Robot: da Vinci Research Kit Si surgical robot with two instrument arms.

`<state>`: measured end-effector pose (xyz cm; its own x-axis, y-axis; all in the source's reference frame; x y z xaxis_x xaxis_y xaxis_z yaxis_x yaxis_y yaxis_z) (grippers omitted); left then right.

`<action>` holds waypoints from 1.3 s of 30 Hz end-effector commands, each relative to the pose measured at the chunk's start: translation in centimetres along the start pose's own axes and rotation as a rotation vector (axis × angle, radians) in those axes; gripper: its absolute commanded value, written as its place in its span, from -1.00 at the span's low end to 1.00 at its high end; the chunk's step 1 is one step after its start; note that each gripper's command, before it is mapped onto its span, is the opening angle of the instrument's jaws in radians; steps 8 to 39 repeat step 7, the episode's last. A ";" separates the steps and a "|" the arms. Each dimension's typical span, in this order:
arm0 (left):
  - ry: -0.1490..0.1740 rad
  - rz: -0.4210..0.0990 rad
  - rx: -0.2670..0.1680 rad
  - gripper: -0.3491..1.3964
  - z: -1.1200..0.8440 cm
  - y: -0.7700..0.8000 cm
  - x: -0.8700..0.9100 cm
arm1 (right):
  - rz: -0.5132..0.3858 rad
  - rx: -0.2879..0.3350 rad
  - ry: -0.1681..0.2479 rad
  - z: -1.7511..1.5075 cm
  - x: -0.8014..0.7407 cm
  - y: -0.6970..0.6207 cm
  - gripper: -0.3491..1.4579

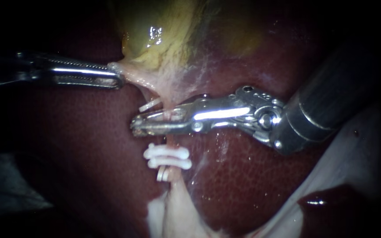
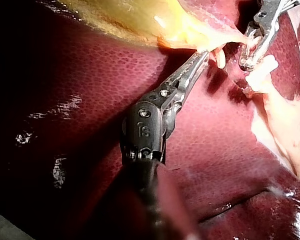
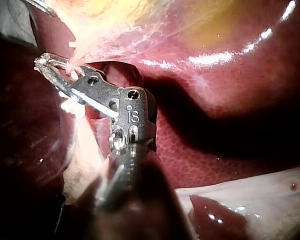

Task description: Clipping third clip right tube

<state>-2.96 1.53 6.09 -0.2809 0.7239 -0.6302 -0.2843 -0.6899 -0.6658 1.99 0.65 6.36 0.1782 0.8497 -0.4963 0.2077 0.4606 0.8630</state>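
Right tube (image 1: 171, 142): thin pink strand, centre of endoscope view, running 12-to-6 across liver (image 1: 243, 176). Judged soft, slippery, easily torn; best taken square across bare stretch at 12 o'clock of two white clips (image 1: 167, 158).
Right instrument (image 1: 136, 123) there: jaws apart, astride tube, gap showing.
Left instrument (image 1: 117, 76): clenched on pale tissue (image 1: 133, 72) at 6 o'clock of gallbladder (image 1: 164, 35).
Endoscope alone shows bare tube between jaws and clips; right wrist view hides it under own instrument. Left wrist view shows teeth biting only tissue's edge.
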 end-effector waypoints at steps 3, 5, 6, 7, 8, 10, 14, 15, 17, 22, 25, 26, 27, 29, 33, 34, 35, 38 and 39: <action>0.000 0.000 0.000 -1.00 0.00 0.00 0.00 | -0.001 0.001 -0.001 -0.01 0.00 0.01 -1.00; 0.000 0.000 0.000 -1.00 0.00 0.00 0.00 | -0.001 0.001 -0.001 -0.01 -0.01 0.01 -1.00; 0.000 0.000 0.000 -1.00 0.00 0.00 0.00 | -0.001 0.001 -0.001 -0.01 -0.01 0.01 -1.00; 0.000 0.000 0.000 -1.00 0.00 0.00 0.00 | -0.001 0.001 -0.001 -0.01 -0.01 0.01 -1.00; 0.000 0.000 0.000 -1.00 0.00 0.00 0.00 | -0.001 0.001 -0.001 -0.01 -0.01 0.01 -1.00; 0.000 0.000 0.000 -1.00 0.00 0.00 0.00 | -0.001 0.001 -0.001 -0.01 -0.01 0.01 -1.00; 0.000 0.000 0.000 -1.00 0.00 0.00 0.00 | -0.001 0.001 -0.001 -0.01 -0.01 0.01 -1.00; 0.000 0.000 0.000 -1.00 0.00 0.00 0.00 | -0.001 0.001 -0.001 -0.01 -0.01 0.01 -1.00; 0.000 0.000 0.000 -1.00 0.00 0.00 0.00 | -0.001 0.001 -0.001 -0.01 -0.01 0.01 -1.00; 0.000 0.000 0.000 -1.00 0.00 0.00 0.00 | -0.001 0.001 -0.001 -0.01 -0.01 0.01 -1.00; 0.000 0.000 0.000 -1.00 0.00 0.00 0.00 | -0.001 0.001 -0.001 -0.01 -0.01 0.01 -1.00; 0.000 0.000 0.000 -1.00 0.00 0.00 0.00 | -0.001 0.001 -0.001 -0.01 -0.01 0.01 -1.00; 0.000 0.000 0.000 -1.00 0.00 0.00 0.00 | -0.001 0.001 -0.001 -0.01 -0.01 0.01 -1.00; 0.000 0.000 0.000 -1.00 0.00 0.00 0.00 | -0.001 0.001 -0.001 -0.01 -0.01 0.01 -1.00; 0.000 0.000 0.000 -1.00 0.00 0.00 0.00 | -0.001 0.001 -0.001 -0.01 -0.01 0.01 -1.00; 0.000 0.000 0.000 -1.00 0.00 0.00 0.00 | -0.001 0.001 -0.001 -0.01 -0.01 0.01 -1.00; 0.000 0.000 0.000 -1.00 0.00 0.00 0.00 | -0.001 0.001 -0.001 -0.01 -0.01 0.01 -1.00; 0.000 0.000 0.000 -1.00 0.00 0.00 0.00 | -0.001 0.001 -0.001 -0.01 -0.01 0.01 -1.00; 0.000 0.000 0.000 -1.00 0.00 0.00 0.00 | -0.001 0.001 -0.001 -0.01 -0.01 0.01 -1.00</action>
